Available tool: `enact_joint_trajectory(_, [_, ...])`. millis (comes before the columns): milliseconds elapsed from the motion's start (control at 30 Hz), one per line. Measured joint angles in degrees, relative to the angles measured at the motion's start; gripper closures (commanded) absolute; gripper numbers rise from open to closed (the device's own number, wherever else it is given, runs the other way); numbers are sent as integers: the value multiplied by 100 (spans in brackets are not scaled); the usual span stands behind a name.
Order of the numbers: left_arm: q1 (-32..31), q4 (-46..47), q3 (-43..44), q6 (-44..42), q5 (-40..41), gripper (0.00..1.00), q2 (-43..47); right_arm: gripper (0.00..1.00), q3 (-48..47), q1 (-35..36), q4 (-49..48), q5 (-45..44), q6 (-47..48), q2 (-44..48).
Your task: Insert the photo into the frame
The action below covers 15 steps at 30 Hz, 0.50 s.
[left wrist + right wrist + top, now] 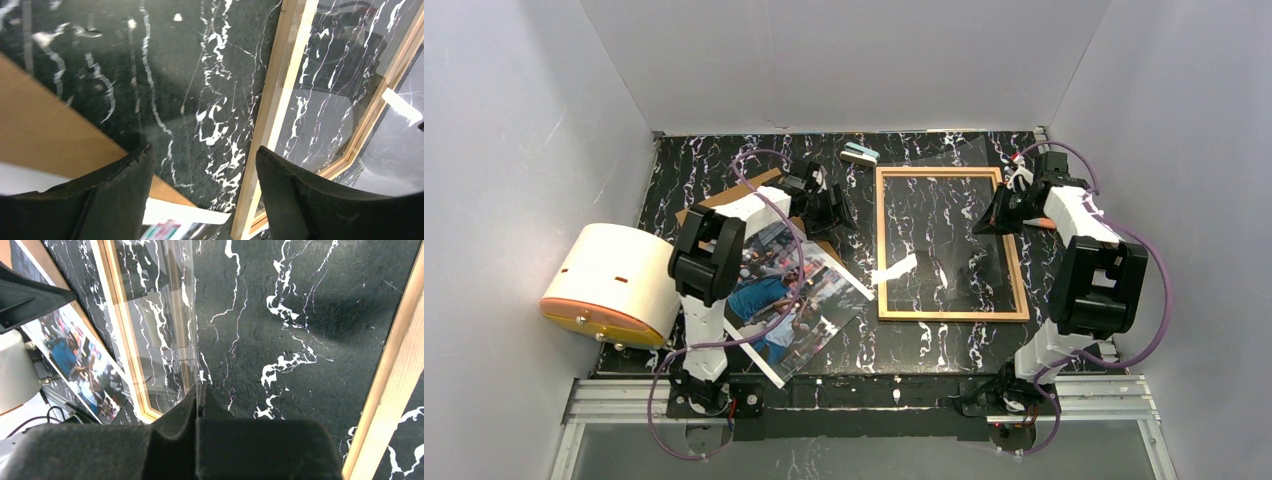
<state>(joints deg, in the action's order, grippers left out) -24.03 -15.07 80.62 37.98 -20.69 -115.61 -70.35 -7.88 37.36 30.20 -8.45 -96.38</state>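
The photo (829, 300) lies flat at the near left of the table (904, 345), overlapping a brown backing board (724, 195); the light-wood frame (954, 315) lies to its right. Beyond, the left gripper (202, 152) hovers spread and empty; the right gripper (198, 400) pinches a tilted clear pane (170, 315) over the frame.

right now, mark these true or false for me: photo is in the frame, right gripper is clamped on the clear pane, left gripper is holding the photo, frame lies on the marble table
1. The photo is in the frame. False: the photo lies on the table left of the frame, partly over the brown backing board.
2. The right gripper is clamped on the clear pane. True: the right gripper is shut on the edge of the clear pane.
3. The left gripper is holding the photo. False: the left gripper is open, with nothing between its fingers.
4. The frame lies on the black marble table. True.
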Motion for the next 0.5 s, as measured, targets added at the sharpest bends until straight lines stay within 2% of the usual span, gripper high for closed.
enact_joint_trajectory(300, [-498, 245, 350, -50, 52, 43, -420, 99, 225, 2, 59, -280, 144, 369])
enact_joint_trajectory(500, [-610, 358, 468, -142, 4, 45, -579, 99, 212, 2, 142, -605, 284, 328])
